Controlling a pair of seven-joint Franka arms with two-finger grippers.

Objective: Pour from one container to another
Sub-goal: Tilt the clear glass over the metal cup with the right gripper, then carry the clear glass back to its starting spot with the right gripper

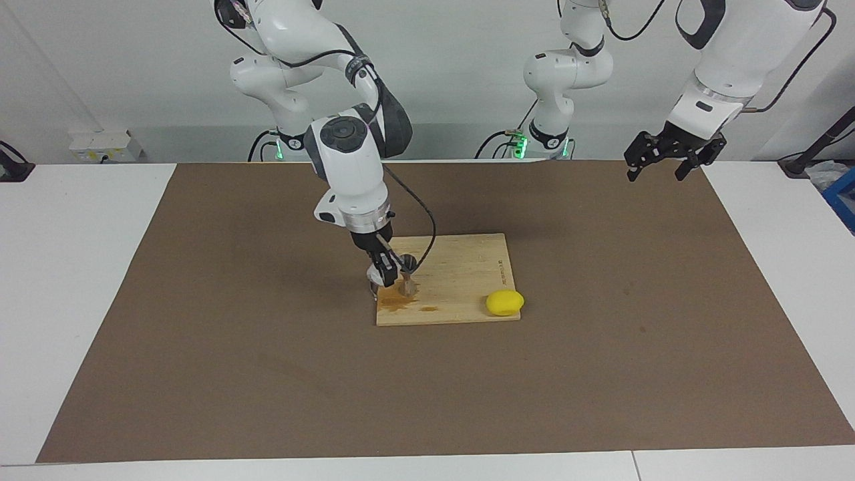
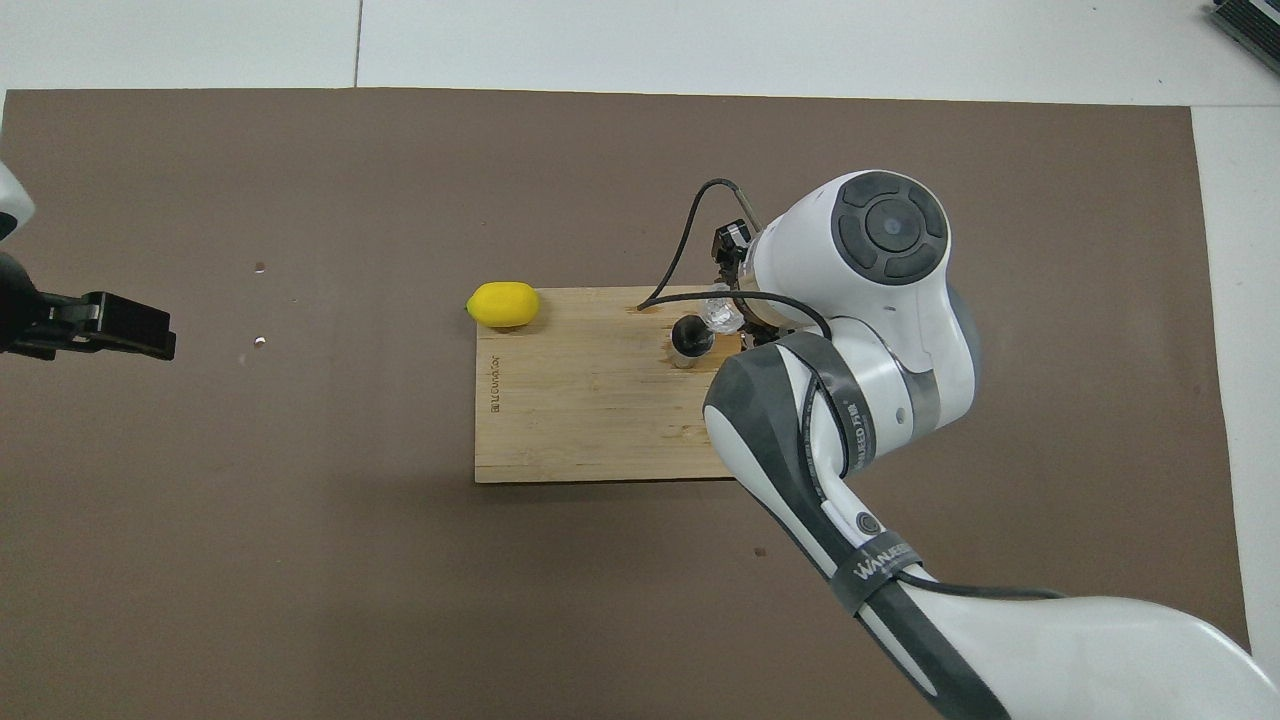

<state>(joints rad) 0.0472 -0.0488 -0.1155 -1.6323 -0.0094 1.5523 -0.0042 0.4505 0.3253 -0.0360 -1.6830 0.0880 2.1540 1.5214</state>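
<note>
Mid-frame, the right gripper (image 1: 386, 272) clamps the cup (image 1: 376, 274) tipped over the jigger (image 1: 405, 275) on the board (image 1: 467, 267) to pour; the left gripper (image 1: 664, 160) waits upper right, fingers spread.

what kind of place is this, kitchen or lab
Most likely a robotics lab, not a kitchen: two robot arms stand at a white table covered by a plain brown mat, with bare walls around. Only a cutting board, a lemon and a jigger suggest cooking.
</note>
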